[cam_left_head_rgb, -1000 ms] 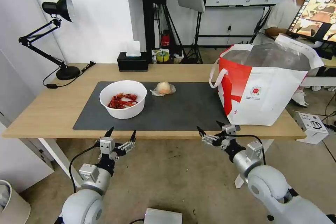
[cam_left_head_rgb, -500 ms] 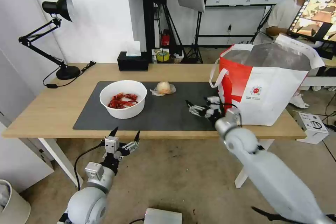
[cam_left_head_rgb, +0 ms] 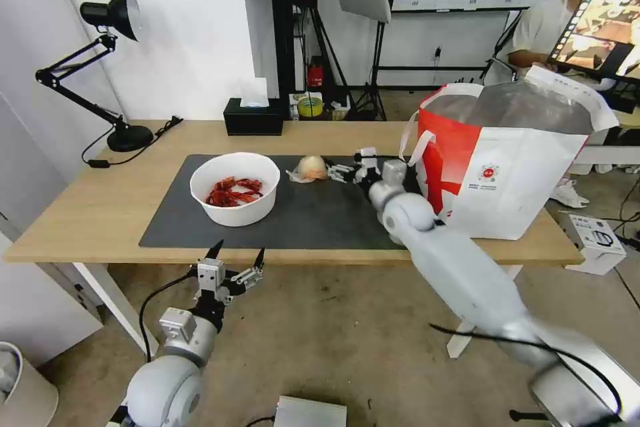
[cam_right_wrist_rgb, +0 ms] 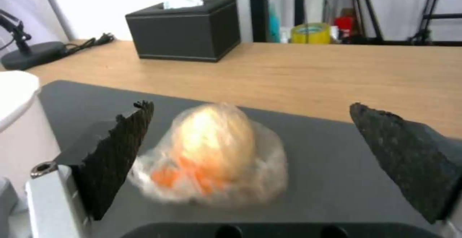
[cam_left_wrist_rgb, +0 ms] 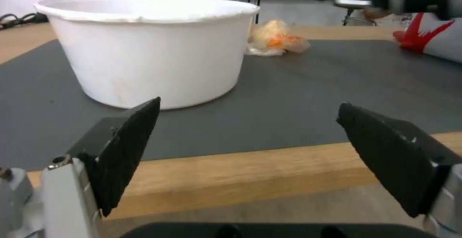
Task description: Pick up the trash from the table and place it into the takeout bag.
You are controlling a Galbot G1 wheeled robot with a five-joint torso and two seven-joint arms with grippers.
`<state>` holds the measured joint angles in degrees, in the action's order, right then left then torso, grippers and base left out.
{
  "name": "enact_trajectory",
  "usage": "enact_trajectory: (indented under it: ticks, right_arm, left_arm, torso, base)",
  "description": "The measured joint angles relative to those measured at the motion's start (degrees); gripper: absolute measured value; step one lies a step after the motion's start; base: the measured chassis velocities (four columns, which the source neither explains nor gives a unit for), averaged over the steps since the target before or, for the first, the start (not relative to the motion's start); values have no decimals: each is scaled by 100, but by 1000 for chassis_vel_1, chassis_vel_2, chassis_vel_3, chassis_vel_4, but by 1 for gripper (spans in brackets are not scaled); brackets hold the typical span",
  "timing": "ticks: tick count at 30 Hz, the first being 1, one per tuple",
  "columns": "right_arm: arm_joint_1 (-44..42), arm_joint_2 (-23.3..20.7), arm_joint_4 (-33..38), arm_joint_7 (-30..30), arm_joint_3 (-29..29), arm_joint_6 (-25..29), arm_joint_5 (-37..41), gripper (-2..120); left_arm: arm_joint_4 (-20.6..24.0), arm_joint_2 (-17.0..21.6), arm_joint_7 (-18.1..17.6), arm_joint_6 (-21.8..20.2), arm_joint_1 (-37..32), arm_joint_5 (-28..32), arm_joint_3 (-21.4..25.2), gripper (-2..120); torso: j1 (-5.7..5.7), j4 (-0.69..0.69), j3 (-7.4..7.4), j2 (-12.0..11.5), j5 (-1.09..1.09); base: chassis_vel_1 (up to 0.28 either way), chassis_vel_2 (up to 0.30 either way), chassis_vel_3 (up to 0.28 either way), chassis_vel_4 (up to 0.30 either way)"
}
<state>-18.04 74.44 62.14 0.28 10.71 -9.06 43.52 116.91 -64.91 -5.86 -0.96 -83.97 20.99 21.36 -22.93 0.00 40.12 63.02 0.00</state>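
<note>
Your right end effector [cam_left_head_rgb: 350,169] was extended over the dark grey mat [cam_left_head_rgb: 333,213], fingers spread apart, just beside the plastic-wrapped lump [cam_left_head_rgb: 312,167] and not touching it. That lump lay near the mat's far edge, beside the white bowl of red shells [cam_left_head_rgb: 234,188]. The takeout bag [cam_left_head_rgb: 507,167] stood at the worktop's [cam_left_head_rgb: 100,207] right end. Your left end effector [cam_left_head_rgb: 233,265] waited below the near edge, fingers apart.
</note>
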Motion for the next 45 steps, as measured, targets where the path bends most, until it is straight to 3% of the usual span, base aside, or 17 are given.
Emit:
enact_trajectory:
  ticks: [6,20,38,45]
  right_arm:
    - [475,728,-1209,-187,-25,180,-335,100]
    - [893,1384,-2767,-910,-436,499,-1046,100]
    - [1011,1562,-3306,-1327,-543,582,-1447,100]
    - [928,1562,-3270,-1356,-532,615,-1456,75]
  left_arm:
    - [-5,-12,-2,-1,-26,-5,22,100]
    - [12,-59,-3,0,-75,-75,24,100]
    - [36,-196,-9,-10,-156,-257,-37,100]
    - [94,-223,-12,-11,-250,-279,29,100]
  torso:
    - [0,2,-1,0,-1]
    - [1,-1,-1,0,0]
    - [1,-1,-1,0,0]
    - [1,0,-1,0,0]
  base:
    - [0,0,0,0]
    - [0,0,0,0]
    - [0,0,0,0]
    - [0,0,0,0]
